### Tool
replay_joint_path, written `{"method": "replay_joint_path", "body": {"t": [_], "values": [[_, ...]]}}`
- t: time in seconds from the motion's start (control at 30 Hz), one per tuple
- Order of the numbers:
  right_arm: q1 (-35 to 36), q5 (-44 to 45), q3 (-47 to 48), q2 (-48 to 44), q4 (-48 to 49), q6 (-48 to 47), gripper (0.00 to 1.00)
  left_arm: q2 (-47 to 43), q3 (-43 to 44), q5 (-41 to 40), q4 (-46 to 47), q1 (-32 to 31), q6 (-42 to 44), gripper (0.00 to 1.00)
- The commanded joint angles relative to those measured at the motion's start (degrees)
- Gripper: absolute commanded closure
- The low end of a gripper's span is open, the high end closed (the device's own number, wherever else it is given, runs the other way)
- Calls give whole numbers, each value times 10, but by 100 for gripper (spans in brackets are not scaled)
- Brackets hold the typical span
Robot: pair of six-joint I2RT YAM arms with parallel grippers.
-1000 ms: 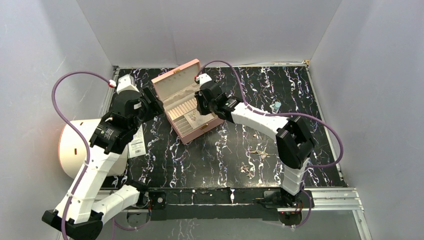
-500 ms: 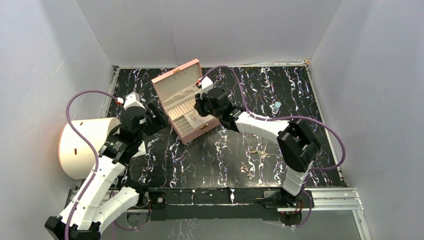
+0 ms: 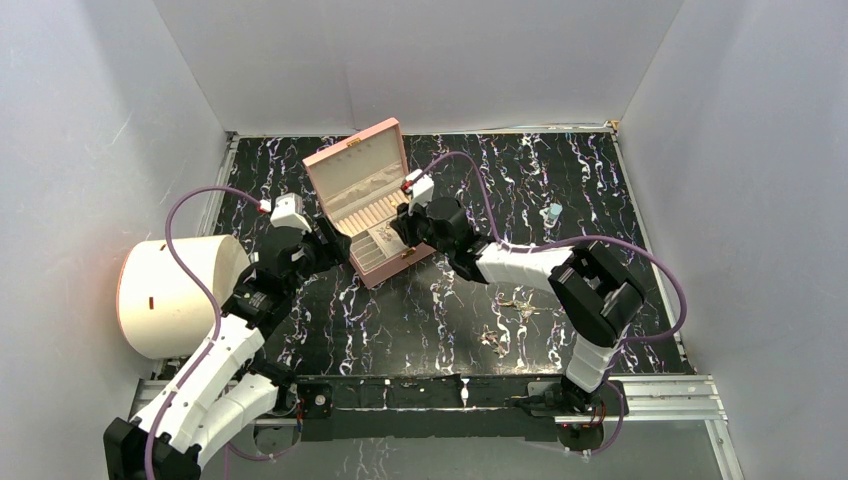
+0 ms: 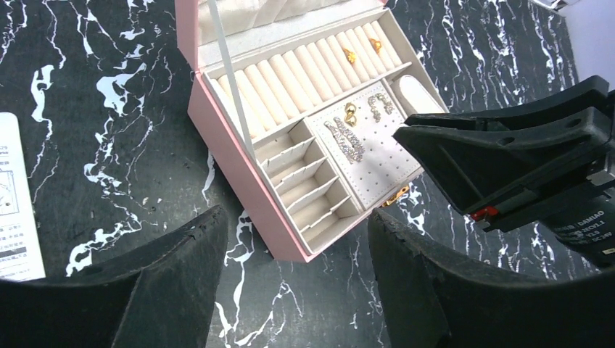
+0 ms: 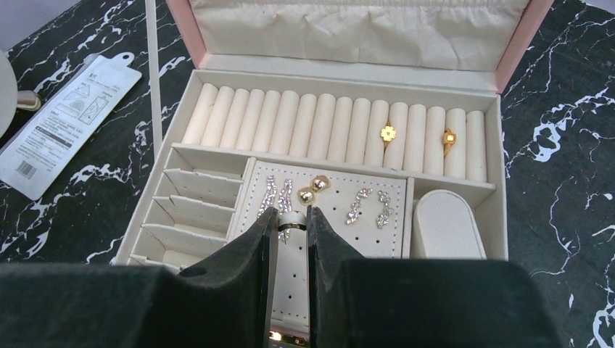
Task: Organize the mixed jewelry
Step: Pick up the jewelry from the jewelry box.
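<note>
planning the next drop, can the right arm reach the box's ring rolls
Probably yes: the right gripper hovers over the open pink box, pinching a ring, with nothing between it and the ring rolls.

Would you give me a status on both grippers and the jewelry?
Left gripper open, empty, beside pink box. Right gripper shut on small ring over its earring panel. More pieces loose on table. Nothing blocking.

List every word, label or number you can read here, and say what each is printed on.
"DAMIAO": black housing on the right arm's wrist, left wrist view; smaller line beneath unreadable.
White paper tag: print and barcode digits too small to read.
Pink box: no lettering visible.
</note>
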Motion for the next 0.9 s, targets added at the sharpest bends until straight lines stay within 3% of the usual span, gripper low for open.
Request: {"method": "replay_joint_path", "body": {"t": [0.0, 0.87], "values": [[5, -7, -20, -22, 99, -11, 74, -22, -8, -12, 41, 2, 28, 32], [8, 25, 8, 70, 139, -20, 76, -8, -7, -34, 21, 1, 31, 32]]}}
